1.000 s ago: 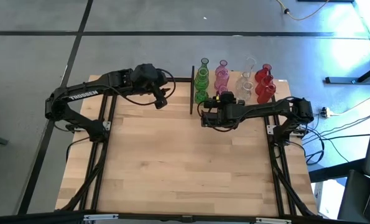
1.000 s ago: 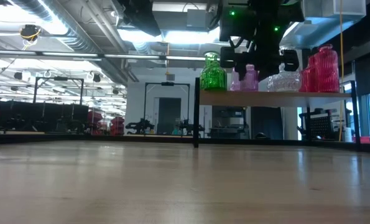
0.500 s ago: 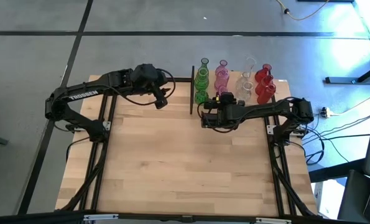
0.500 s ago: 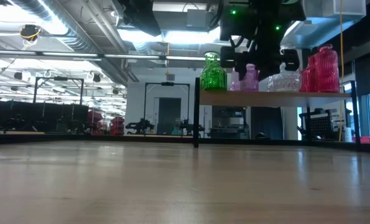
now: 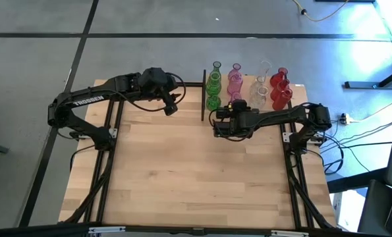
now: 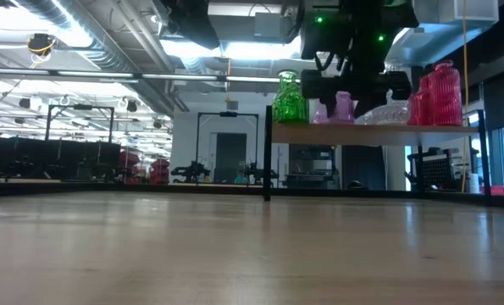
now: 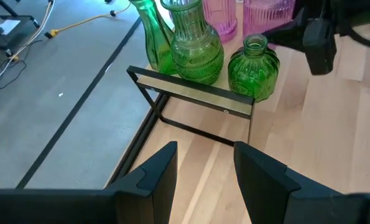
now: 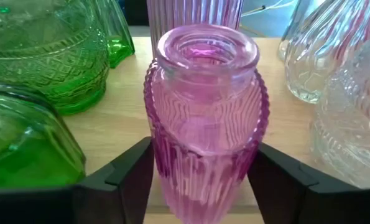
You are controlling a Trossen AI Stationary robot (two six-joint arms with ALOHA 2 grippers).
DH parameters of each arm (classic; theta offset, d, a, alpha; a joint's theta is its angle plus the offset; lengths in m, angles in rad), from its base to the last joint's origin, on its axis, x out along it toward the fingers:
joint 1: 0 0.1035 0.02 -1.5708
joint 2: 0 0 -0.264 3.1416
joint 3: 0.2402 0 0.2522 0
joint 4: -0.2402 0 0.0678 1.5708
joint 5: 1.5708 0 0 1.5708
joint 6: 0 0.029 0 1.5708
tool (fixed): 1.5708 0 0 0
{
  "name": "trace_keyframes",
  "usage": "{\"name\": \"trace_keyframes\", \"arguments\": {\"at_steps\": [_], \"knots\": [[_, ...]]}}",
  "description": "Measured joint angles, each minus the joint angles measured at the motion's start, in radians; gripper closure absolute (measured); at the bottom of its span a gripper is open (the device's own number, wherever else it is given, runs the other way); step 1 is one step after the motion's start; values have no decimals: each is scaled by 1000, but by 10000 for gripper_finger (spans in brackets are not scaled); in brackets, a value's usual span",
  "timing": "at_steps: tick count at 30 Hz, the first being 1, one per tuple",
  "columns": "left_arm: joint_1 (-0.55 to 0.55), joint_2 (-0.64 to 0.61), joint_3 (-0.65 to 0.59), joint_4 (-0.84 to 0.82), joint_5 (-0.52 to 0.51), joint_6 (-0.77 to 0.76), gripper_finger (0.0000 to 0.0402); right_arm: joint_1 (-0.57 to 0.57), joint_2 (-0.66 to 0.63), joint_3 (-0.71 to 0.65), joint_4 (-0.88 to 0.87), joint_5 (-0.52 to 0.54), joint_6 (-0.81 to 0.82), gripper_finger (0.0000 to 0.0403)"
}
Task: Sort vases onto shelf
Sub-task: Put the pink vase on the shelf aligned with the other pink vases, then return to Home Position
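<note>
My right gripper [image 5: 230,110] sits just right of centre in the upper half of the high view, at the front edge of the shelf [image 5: 251,105]. In its wrist view my two fingers [image 8: 124,176] stand to either side of a pink vase [image 8: 204,118] that rests upright on the shelf board. A thin gap shows on both sides, so my jaws are spread around it and not clamping it. Green vases [image 8: 45,53] fill the left of that view and clear vases [image 8: 334,81] the right.

From above, the vases stand in rows by colour along the top centre-right of the frame: green [image 5: 214,84], pink [image 5: 234,79], clear [image 5: 261,85] and red [image 5: 280,85]. In the low view they line the raised shelf at the upper right, with my right arm coming down in front of the pink ones.

My left gripper [image 5: 171,106] hangs over the table in the upper middle of the high view, left of the shelf's black post [image 5: 203,95]. Its wrist view shows its fingers [image 7: 160,174] parted with nothing between them, pointing toward the shelf corner where three green vases stand.
</note>
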Motion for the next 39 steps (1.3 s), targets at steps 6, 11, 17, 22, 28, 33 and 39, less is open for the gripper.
{"name": "trace_keyframes", "arguments": {"at_steps": [6, 11, 17, 22, 28, 33, 39], "knots": [[0, 0, 0, 0, 1, 0, 250, -23, 1, -1, -1, -19, -1, 147], [-3, 0, 1, 0, 5, 0, 250, -29, 1, -1, -1, -7, -4, 135], [-22, 0, 1, 1, 6, 0, 250, -25, 1, 0, -5, -26, -4, 138], [-41, 0, 1, 0, 5, 0, 250, -25, 1, 1, -21, -42, -3, 133], [-57, 0, 1, 0, -3, -19, 250, 5, 1, 2, -44, -67, 13, 129], [-57, 0, 1, 0, -4, -33, 250, 49, 0, 2, -93, -76, 86, 129], [-57, 0, 1, 0, -4, -43, 250, 110, -14, 3, -117, -114, 160, 129]]}}
